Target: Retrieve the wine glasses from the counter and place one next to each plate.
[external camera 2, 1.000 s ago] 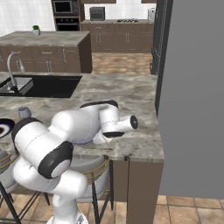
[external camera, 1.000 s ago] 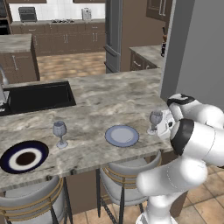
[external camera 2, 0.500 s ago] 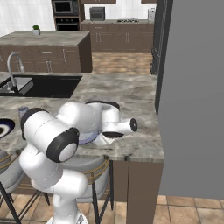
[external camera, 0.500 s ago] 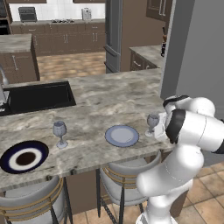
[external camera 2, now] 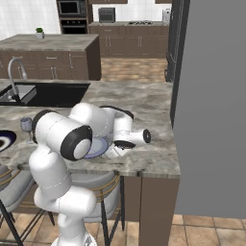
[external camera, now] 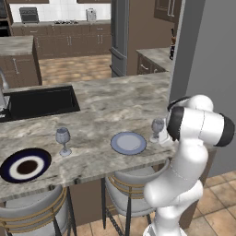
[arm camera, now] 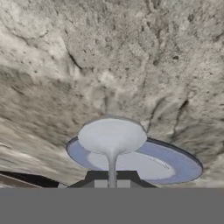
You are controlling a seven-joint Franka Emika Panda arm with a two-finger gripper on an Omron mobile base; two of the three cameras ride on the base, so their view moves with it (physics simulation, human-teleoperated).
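Marbled stone island top (external camera: 106, 115), clear glass wine glasses (external camera: 63, 136), smooth matt pale plate (external camera: 128, 143), glossy white arm (external camera: 193, 138).

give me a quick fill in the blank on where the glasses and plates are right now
1. The gripper is shut on the stem of a wine glass, just to the right of the pale ____ plate.
2. The other wine glass stands beside the plate with the ____ rim.
3. The black ____ is sunk into the stone top behind that glass.

Missing words: blue-grey; navy; sink
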